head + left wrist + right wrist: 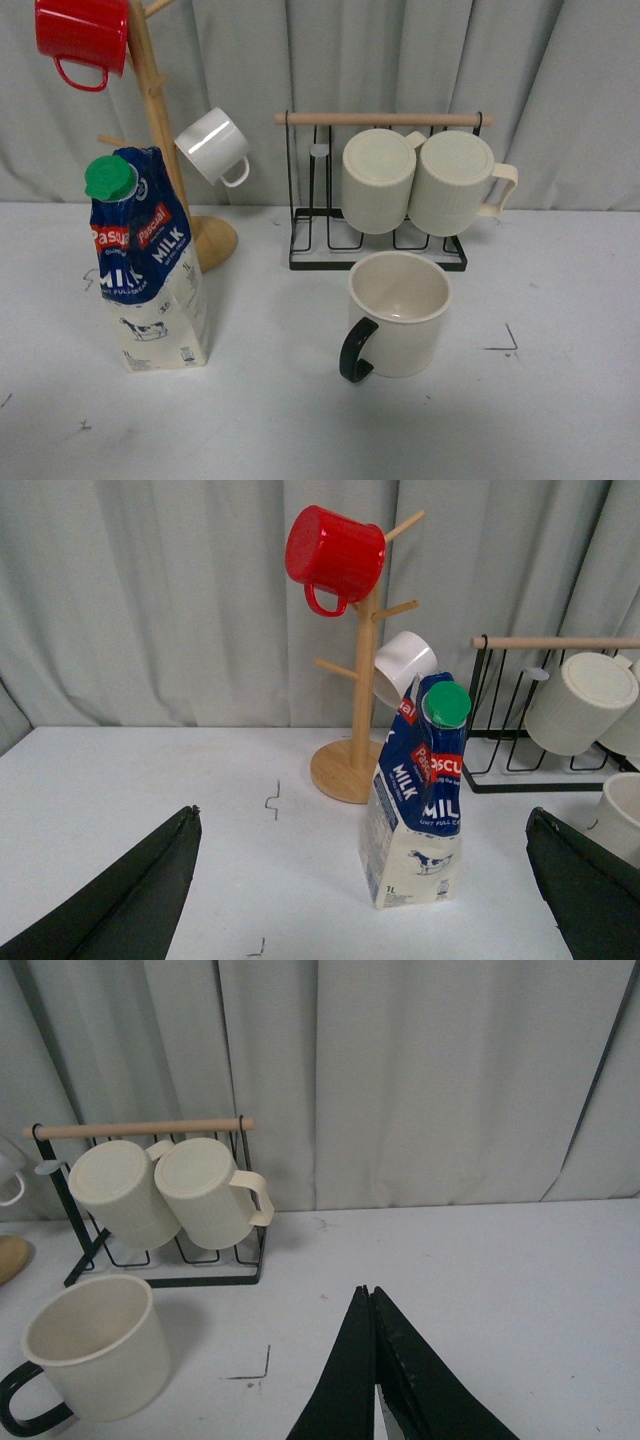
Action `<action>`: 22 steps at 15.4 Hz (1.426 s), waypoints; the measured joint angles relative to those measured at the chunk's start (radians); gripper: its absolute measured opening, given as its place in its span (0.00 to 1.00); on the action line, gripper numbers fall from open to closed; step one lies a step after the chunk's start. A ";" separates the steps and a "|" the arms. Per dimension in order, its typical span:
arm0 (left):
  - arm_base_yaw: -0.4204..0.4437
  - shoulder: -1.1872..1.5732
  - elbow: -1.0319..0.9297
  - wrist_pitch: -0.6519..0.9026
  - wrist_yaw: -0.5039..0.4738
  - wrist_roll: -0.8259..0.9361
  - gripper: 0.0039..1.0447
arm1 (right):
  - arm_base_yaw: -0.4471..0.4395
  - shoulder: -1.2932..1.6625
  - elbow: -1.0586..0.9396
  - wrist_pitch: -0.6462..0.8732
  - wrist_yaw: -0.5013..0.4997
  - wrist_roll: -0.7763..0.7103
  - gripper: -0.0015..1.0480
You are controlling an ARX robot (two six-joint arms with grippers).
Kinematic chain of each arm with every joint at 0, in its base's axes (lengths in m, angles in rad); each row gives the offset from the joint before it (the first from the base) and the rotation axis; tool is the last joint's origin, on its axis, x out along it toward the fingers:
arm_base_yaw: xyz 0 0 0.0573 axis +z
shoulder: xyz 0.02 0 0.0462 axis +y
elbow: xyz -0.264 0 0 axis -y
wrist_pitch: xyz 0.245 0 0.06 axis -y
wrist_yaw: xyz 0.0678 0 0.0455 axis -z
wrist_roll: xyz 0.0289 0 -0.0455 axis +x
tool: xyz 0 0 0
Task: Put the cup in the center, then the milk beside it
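Observation:
The cup (pixel 398 312), a wide cream mug with a black handle, stands upright on the white table just in front of the wire rack; it also shows in the right wrist view (pixel 95 1348). The milk (pixel 148 262), a blue and cream carton with a green cap, stands upright at the left, by the wooden mug tree's base. In the left wrist view the milk (pixel 418 800) stands between and beyond my left gripper (pixel 365 880), whose jaws are wide open and empty. My right gripper (pixel 368 1295) is shut and empty, to the right of the cup. Neither gripper shows in the front view.
A wooden mug tree (pixel 160 120) at the back left holds a red mug (pixel 82 35) and a small white mug (pixel 213 146). A black wire rack (pixel 380 200) behind the cup holds two ribbed cream mugs (pixel 420 180). A grey curtain hangs behind the table.

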 joint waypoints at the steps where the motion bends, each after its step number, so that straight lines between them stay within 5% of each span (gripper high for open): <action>1: 0.000 0.000 0.000 0.000 0.000 0.000 0.94 | 0.000 -0.054 -0.005 -0.046 -0.001 0.000 0.02; 18: 0.000 0.000 0.000 0.000 0.000 0.000 0.94 | 0.000 -0.571 -0.007 -0.538 -0.002 0.000 0.02; 19: 0.000 0.000 0.000 0.000 -0.001 0.000 0.94 | 0.000 -0.720 -0.006 -0.722 -0.004 0.000 0.02; 22: 0.000 0.000 0.000 0.000 0.001 0.000 0.94 | 0.000 -0.739 -0.006 -0.719 -0.005 0.000 0.02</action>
